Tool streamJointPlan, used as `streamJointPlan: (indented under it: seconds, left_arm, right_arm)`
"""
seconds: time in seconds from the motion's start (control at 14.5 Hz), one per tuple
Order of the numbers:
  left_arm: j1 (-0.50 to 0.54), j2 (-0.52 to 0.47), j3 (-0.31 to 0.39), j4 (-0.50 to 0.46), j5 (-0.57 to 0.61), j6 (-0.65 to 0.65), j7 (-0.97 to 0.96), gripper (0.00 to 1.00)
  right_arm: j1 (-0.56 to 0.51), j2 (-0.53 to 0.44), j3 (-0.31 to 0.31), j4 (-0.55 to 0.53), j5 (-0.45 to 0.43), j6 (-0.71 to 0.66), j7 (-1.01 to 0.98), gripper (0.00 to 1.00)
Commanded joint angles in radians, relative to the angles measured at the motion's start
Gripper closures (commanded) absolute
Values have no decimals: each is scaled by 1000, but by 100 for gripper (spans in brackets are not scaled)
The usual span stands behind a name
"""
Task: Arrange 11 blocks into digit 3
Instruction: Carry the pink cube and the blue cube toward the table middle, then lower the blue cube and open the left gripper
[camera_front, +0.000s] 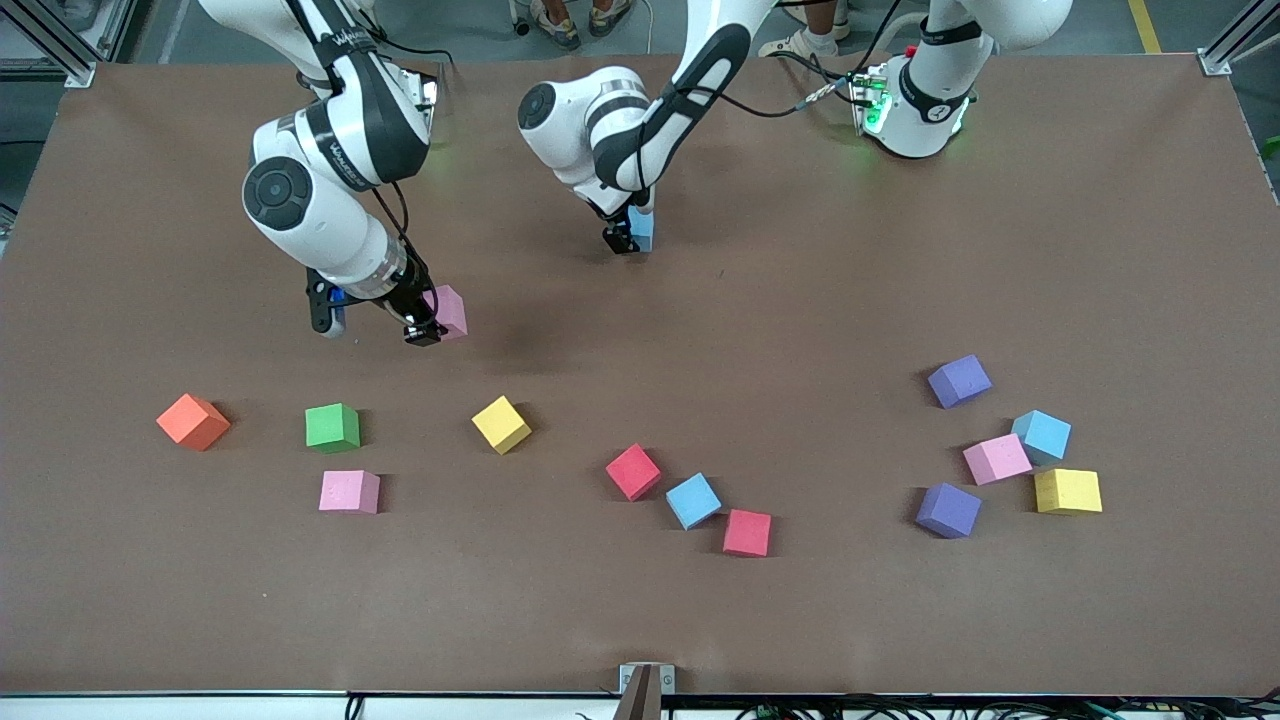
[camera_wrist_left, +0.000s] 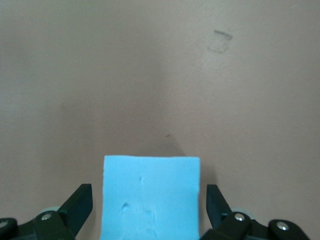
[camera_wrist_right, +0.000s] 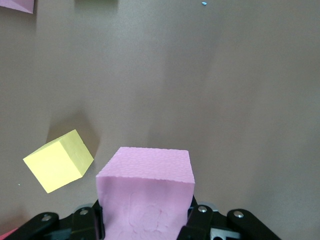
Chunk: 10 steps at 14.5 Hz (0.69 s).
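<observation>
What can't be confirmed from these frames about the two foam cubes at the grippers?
- Light blue foam cube between the open left gripper fingers: whether it rests on the brown table; its lower part is cut off in the left wrist view, and the arm hides part of it in the front view.
- Pink foam cube in the right gripper: its underside, hidden by the fingers.

We see the blocks (camera_front: 633, 471) as matte foam cubes scattered singly — no figure is formed. A light blue cube (camera_wrist_left: 151, 197) sits on the table between open fingers, toward the bases; a pink cube (camera_wrist_right: 146, 192) is held aloft. In the row nearer the front camera lie green (camera_front: 332, 427), pink (camera_front: 349, 491), yellow (camera_front: 501, 424), red (camera_front: 747, 532) and light blue (camera_front: 693, 500) cubes — and, toward the left arm's end, two purple (camera_front: 959, 381), one pink (camera_front: 997, 458), one light blue (camera_front: 1041, 436), one yellow (camera_front: 1067, 491).
</observation>
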Motion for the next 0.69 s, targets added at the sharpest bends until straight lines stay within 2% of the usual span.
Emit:
streamJointPlan:
  seconds: [0.0,0.34,0.62]
  left_arm:
    - [0,-79,-13,-21,9,-63,-187,0]
    - [32,-144,-13,-21,0,-116,-144,0]
    - [34,-99,-11,-22,1,-97,-135,0]
  right_arm:
    - [-23,-34,21,-43,23,11,6,100]
    - [-20,-36,21,-57,42,13,7,100]
    - [-14,-37,43,-72,69,17,52,100]
